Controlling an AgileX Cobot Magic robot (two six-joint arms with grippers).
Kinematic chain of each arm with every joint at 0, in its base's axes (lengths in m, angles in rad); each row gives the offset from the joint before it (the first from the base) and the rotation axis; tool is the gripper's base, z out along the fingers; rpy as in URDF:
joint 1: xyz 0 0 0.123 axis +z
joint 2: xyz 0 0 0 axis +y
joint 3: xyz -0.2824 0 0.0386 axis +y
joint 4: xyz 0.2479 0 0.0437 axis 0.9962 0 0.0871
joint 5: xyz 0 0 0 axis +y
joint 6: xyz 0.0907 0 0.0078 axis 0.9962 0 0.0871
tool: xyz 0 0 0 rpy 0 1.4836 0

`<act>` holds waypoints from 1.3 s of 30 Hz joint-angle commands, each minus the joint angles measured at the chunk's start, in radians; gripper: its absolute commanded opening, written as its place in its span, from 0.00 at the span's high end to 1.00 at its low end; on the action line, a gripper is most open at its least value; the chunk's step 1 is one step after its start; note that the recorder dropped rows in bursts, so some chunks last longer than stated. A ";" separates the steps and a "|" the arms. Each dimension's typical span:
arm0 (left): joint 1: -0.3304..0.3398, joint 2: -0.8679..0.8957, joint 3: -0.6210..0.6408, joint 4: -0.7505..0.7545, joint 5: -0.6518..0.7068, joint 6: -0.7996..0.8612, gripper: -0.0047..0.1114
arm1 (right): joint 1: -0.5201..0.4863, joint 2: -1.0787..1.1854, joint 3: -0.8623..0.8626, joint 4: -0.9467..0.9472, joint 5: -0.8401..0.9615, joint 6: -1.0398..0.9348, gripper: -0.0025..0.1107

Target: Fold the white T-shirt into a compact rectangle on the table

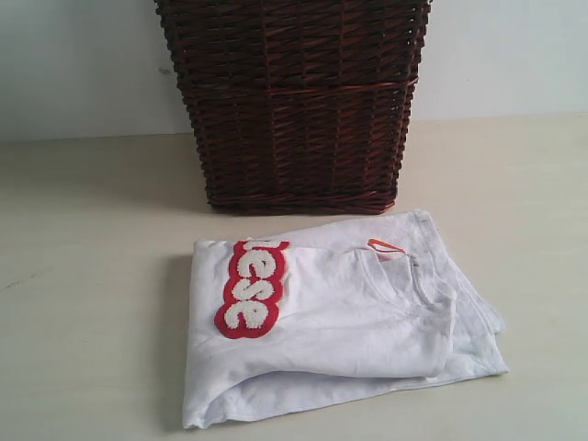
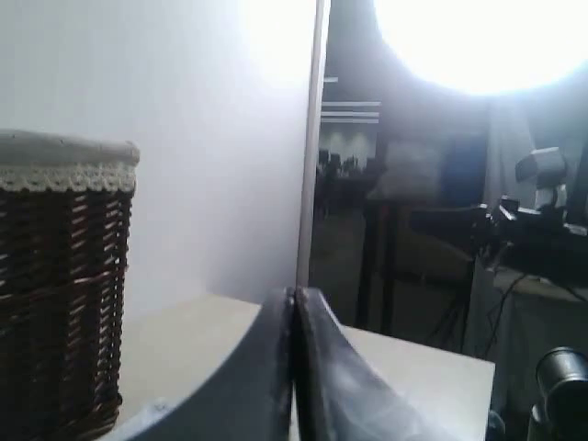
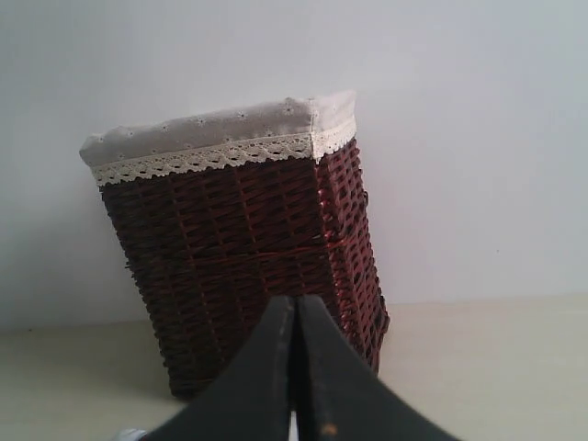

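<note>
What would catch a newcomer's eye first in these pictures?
The white T-shirt lies folded on the pale table, its fuzzy red-outlined letters facing up. Just behind it in the exterior view stands a dark brown wicker basket, with a lace-trimmed cloth liner seen at its rim in the wrist views.

We find the wicker basket, near the table's far edge, cut off by the exterior view's top edge, so its rim and inside are lost to us there. The white T-shirt hides its lower layers beneath the top fold. Its red-outlined letters stop at a fold line, so we cannot read the whole word. The orange neck tag is too small to read. In the wrist views the left gripper and right gripper run out of frame behind their fingertips. The room behind the left one is dark and blurred, partly washed out by glare.
</note>
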 commanded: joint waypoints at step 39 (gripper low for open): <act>0.360 -0.051 0.098 -0.029 0.121 -0.010 0.96 | 0.002 -0.004 0.004 0.027 0.033 0.005 0.98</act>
